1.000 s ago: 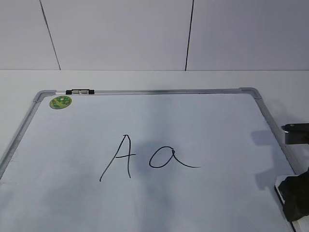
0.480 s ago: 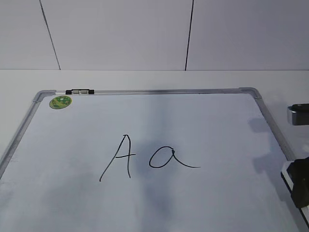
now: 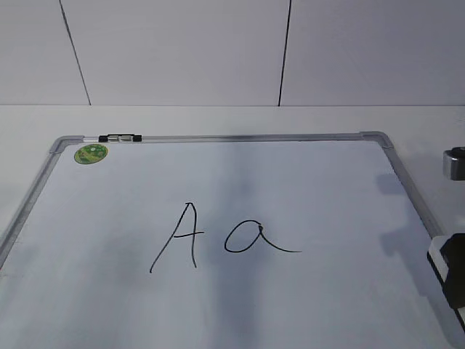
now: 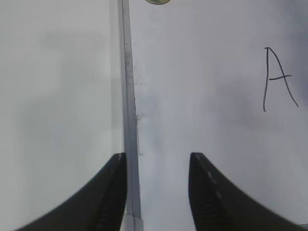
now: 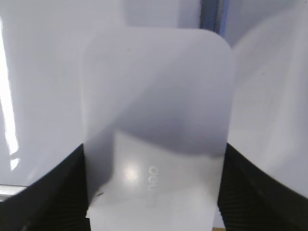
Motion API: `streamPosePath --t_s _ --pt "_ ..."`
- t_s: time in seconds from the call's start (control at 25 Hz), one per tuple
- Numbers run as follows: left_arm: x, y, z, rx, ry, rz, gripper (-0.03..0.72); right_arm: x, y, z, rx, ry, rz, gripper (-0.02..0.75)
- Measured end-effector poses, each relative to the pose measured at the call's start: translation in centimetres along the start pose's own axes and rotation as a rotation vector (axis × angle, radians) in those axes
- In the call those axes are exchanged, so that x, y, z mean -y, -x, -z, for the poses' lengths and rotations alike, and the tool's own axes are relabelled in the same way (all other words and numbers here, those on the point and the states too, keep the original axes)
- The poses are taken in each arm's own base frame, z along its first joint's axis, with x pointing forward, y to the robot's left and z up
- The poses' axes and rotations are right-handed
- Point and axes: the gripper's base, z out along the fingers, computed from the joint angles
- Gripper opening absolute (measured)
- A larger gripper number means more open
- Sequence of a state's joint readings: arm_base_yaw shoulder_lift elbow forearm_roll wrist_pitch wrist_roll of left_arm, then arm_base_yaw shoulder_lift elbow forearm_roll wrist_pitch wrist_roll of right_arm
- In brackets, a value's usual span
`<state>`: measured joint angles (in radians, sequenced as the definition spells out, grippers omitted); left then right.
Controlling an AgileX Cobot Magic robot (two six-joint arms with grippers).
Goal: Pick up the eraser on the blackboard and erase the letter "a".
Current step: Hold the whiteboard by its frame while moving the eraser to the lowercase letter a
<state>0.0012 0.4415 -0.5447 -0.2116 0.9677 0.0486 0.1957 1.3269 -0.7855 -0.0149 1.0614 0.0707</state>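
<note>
The blackboard point(image 3: 305, 196) lies flat, a white board with a grey frame. The cursive letter "a" point(image 3: 251, 238) sits near its middle, right of a capital "A" point(image 3: 180, 236). My right gripper point(image 3: 452, 273) is at the board's right edge, half out of view, shut on the eraser point(image 3: 434, 256). In the right wrist view the white eraser point(image 5: 156, 120) fills the gap between the black fingers point(image 5: 62, 192) of my right gripper point(image 5: 154, 151). My left gripper point(image 4: 158, 166) is open and empty, high above the board's left frame point(image 4: 127, 96). It does not show in the exterior view.
A round green sticker point(image 3: 91, 153) and a black-and-silver clip point(image 3: 121, 137) sit at the board's far left corner. The capital "A" point(image 4: 278, 77) also shows in the left wrist view. A grey arm part point(image 3: 455, 163) hangs at the right edge. A white wall stands behind the table.
My right gripper with the eraser has risen, further out of the exterior view. The letters are unchanged.
</note>
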Motion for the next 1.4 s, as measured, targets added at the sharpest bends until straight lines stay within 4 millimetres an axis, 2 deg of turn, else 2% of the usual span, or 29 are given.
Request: streamPosePath --t_s 0.2,0.48,0.56,0.72,0.96,1.4 --pt "-0.2 3.3 -3.2 -0.15 0.006 0.024 0.323 0.0 -0.1 0.1 0.002 0.002 -0.001 0.549" --pt "-1.2 7.8 -11.1 -0.43 0.024 0.018 0.323 0.0 -0.1 0.1 0.002 0.003 -0.002 0.549" --pt "-1.6 8.6 -13.7 -0.503 0.023 0.013 0.323 0.0 -0.1 0.1 0.002 0.003 -0.002 0.549" --pt "-2.1 9.8 -17.4 -0.58 0.019 -0.011 0.323 0.0 -0.1 0.1 0.001 0.003 -0.002 0.549" --pt "-2.9 11.2 -20.7 -0.592 0.038 -0.062 0.323 0.0 -0.1 0.1 0.002 0.003 -0.002 0.549" --pt "-3.7 10.1 -24.5 -0.618 0.043 -0.084 0.321 0.0 0.1 0.1 0.014 0.004 -0.002 0.548"
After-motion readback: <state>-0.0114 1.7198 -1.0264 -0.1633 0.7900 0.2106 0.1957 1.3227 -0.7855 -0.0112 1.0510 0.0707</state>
